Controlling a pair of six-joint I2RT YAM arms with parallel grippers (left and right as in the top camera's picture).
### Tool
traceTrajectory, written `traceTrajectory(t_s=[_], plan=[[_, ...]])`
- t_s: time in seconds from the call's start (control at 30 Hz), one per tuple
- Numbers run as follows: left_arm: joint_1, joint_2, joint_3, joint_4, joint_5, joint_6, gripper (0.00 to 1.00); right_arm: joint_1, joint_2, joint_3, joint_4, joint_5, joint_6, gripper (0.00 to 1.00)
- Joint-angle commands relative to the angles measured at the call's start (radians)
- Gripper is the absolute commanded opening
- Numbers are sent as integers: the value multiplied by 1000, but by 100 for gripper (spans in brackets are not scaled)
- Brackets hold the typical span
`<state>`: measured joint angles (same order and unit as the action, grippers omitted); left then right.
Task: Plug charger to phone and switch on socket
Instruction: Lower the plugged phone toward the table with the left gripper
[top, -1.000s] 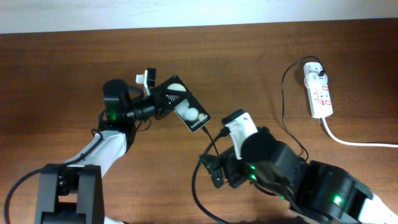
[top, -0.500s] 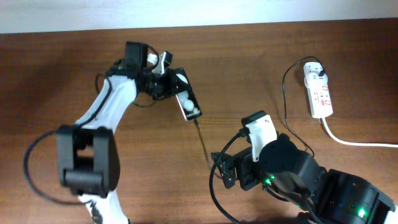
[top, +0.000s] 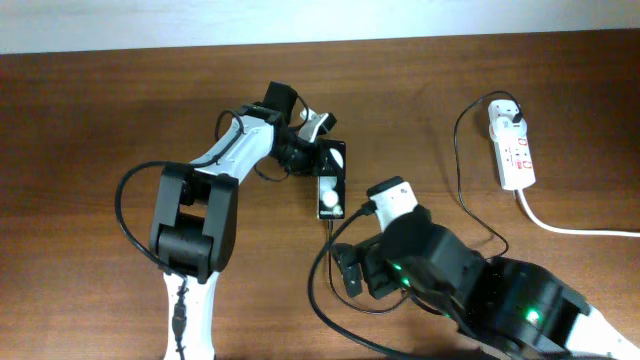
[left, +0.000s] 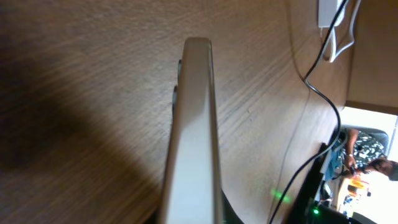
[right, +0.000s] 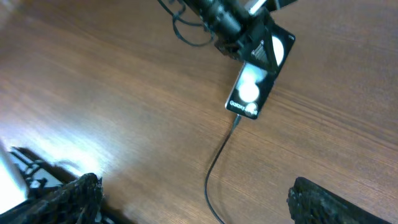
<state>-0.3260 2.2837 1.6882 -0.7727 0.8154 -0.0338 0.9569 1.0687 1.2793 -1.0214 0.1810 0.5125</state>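
The black phone (top: 330, 185) with two white spots is held just above the table's middle, and my left gripper (top: 318, 155) is shut on its far end. In the left wrist view the phone (left: 194, 124) shows edge-on. The thin black charger cable (right: 216, 163) meets the phone's (right: 256, 84) near end with its tip. It runs down between the wide-apart fingers of my right gripper (right: 202, 205), which is open and holds nothing. The cable (top: 456, 150) loops to a white plug adapter (top: 506, 114) in the white socket strip (top: 516, 155) at the far right.
The socket's thick white cord (top: 575, 229) runs off the right edge. The right arm's body (top: 470, 290) fills the lower right. The left arm (top: 215, 170) stretches from the lower left. A pale wall edge borders the table at the back.
My left arm has swung the phone to the right and turned it, so its spotted end now points at the right gripper. The right gripper has barely moved.
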Motion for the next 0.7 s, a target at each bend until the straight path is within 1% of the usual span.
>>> traceTrajectory(t_s=[0.0, 0.07, 0.1, 0.17, 0.3, 0.33, 0.5, 0.57, 0.6, 0.63, 0.67], plan=[[5, 12, 28, 13, -37, 27, 0, -2, 81, 15, 0, 14, 1, 99], [5, 13, 28, 12, -39, 27, 0, -2, 143, 15, 35, 18, 8, 99], [5, 13, 28, 12, -39, 27, 0, -2, 177, 15, 67, 2, 9, 99], [5, 13, 28, 13, -45, 27, 0, -2, 202, 15, 75, -46, 9, 99], [5, 51, 28, 17, -149, 27, 4, -2, 174, 15, 48, -97, 9, 99], [5, 60, 28, 17, -158, 27, 6, -2, 164, 15, 48, -98, 9, 99], [5, 82, 28, 39, -161, 22, 9, -2, 143, 15, 48, -98, 9, 99], [8, 82, 28, 39, -161, -6, 16, -2, 143, 15, 48, -98, 9, 99], [10, 82, 28, 39, -158, -40, 25, -2, 143, 15, 48, -94, 9, 99], [13, 82, 28, 38, -158, -68, 30, -3, 143, 15, 48, -93, 9, 99], [19, 82, 28, 38, -158, -97, 47, -3, 143, 15, 48, -93, 8, 99]])
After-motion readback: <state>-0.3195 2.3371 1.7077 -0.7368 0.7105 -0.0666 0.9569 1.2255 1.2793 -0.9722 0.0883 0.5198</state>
